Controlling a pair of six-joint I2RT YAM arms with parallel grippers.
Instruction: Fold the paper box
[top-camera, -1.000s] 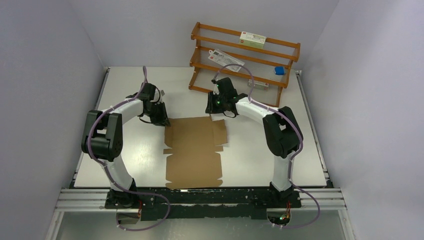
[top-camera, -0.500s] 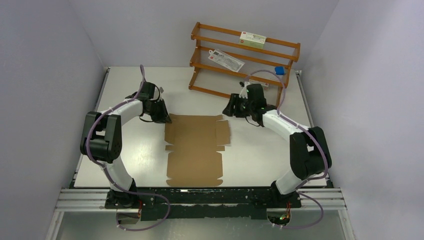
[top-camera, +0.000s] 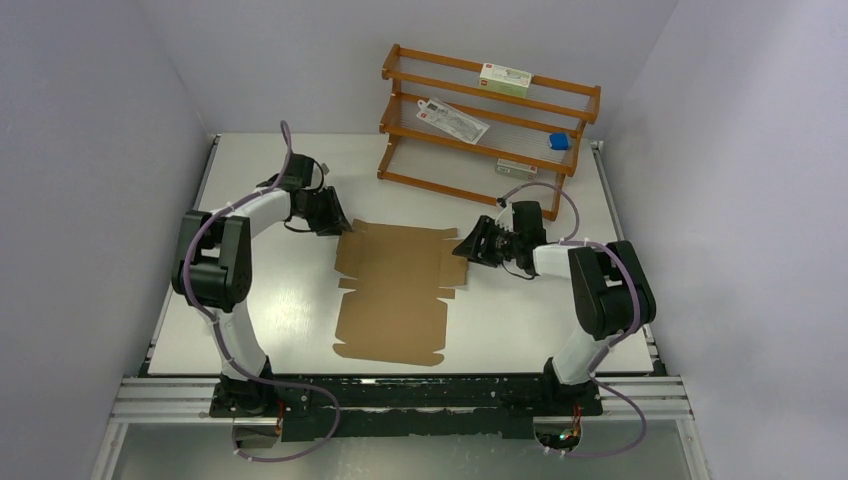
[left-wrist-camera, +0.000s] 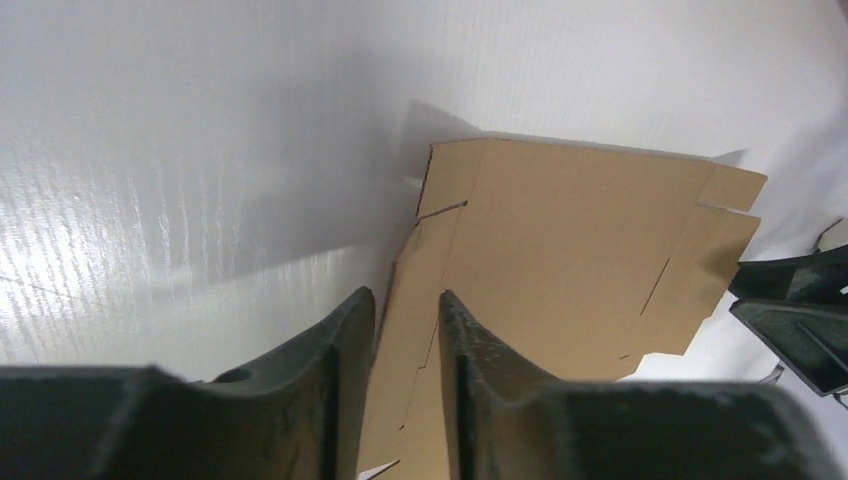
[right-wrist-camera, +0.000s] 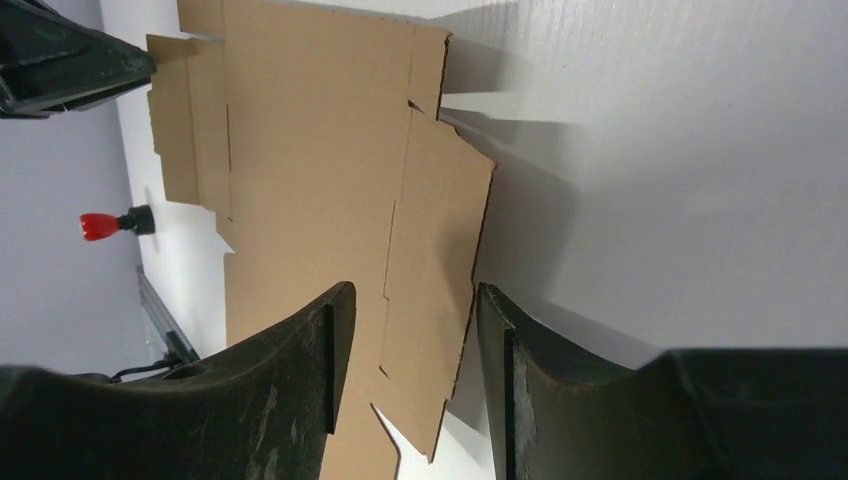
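On your left, the left gripper (top-camera: 336, 222) sits low over the white table (top-camera: 260, 170), at the far left corner of the paper box (top-camera: 392, 295). In the left wrist view its fingers (left-wrist-camera: 335, 360) stand narrow, with only a slim gap between them. The box's left edge strip runs up through that gap. One finger sits just outside the cardboard edge and the other lies over the sheet. You cannot tell from these views whether either pad touches the cardboard.

The paper box lies in the middle of the table, between your two grippers. It is a flat, unfolded brown sheet, a little askew to the near table edge. Notches cut into both long sides about halfway along, and slits and crease lines show near its flaps.

On your right, the right gripper (top-camera: 468, 247) is low at the far right corner of the sheet. In the right wrist view its fingers (right-wrist-camera: 290, 390) stand clearly apart, wider than the left pair. The right side flap fills most of the gap, and its free edge lies between the two fingers. That flap looks slightly raised, with a shadow on the table beside its outer edge.

Farther back on the right stands a wooden rack (top-camera: 440, 188). It holds a white and green carton (top-camera: 505, 76), a flat white packet (top-camera: 453, 119) and a small blue item (top-camera: 559, 141).
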